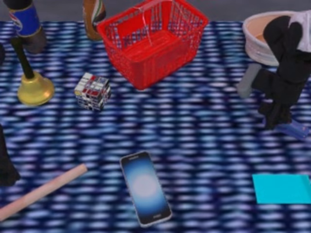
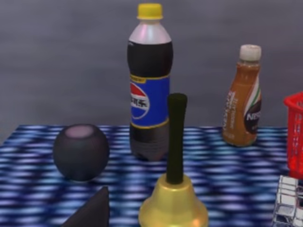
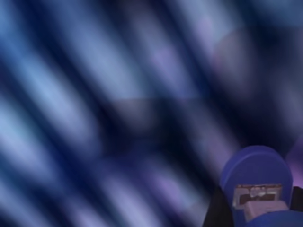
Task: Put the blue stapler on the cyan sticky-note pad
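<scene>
A: Progress? Where is the blue stapler (image 1: 296,129) sitting?

B: It is lying on the table (image 1: 204,145) at the right edge, well apart from the cyan sticky-note pad (image 1: 282,188), which is nearer the camera on the same side. The right gripper (image 1: 277,119) is sitting down right at the stapler. The right wrist view is showing the stapler's blue end (image 3: 255,182) close between dark finger edges, but I cannot tell whether the fingers are clamping it or just apart around it.

A: So done or not?

B: Not done, I'm judging. Nothing is resting on the pad; lifting, carrying and placing are all remaining.

A: Left arm?

B: The left gripper (image 1: 6,167) is parking at the left edge; its fingers aren't readable.

A: Containers?

B: The red basket (image 1: 150,41) is looking empty. The pale bowl (image 1: 265,36) at top right is partly hiding behind the right arm; contents unclear.
</scene>
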Controlling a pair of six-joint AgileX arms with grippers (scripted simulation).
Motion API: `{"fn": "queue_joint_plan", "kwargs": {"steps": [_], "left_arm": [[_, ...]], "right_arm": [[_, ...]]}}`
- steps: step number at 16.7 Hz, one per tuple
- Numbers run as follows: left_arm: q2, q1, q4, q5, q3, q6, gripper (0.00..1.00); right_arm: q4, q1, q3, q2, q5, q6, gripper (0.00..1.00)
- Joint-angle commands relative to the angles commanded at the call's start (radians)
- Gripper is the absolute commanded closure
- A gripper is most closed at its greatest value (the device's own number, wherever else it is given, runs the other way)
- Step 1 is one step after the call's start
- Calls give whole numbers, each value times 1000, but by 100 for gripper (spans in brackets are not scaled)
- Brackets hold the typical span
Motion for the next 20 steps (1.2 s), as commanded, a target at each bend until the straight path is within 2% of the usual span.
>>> {"fn": "queue_joint_plan", "kwargs": {"steps": [10, 17, 20], "left_arm": [[0, 0, 0, 0, 0, 0, 0], [0, 0, 0, 0, 0, 0, 0], [0, 0, 0, 0, 0, 0, 0]], "right_arm": [[-17, -2, 16, -7, 0, -1, 100], [-296, 3, 213, -72, -1, -3, 100], [-350, 5, 258, -95, -1, -3, 100]]}}
